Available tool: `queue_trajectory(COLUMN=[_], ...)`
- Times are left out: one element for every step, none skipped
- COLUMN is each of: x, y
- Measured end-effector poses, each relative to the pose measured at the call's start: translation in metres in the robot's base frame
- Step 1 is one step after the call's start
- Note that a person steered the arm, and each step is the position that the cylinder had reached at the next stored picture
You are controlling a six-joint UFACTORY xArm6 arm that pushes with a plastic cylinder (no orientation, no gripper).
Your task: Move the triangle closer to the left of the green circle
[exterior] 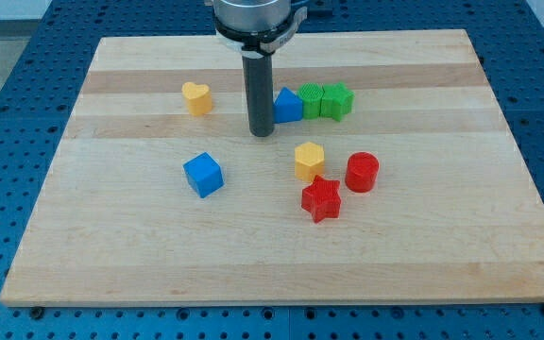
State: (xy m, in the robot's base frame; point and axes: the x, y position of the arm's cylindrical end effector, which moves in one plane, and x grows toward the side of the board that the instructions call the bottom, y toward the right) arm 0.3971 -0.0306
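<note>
now my tip sits just left of the blue triangle, which touches the green circle on its left side. no gripper shows, only the rod. task looks nearly done.

The board was pale wood with visible grain strips, smooth and matt. The blocks, such as the blue cube and red star, looked like painted, faintly glossy material. The rod was dark, matt.
</note>
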Motion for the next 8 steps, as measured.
queue_trajectory(x=[-0.004, -0.007, -0.007, -0.007, -0.009, -0.010, -0.010, -0.011], y=[0.000, 0.000, 0.004, 0.018, 0.022, 0.022, 0.022, 0.022])
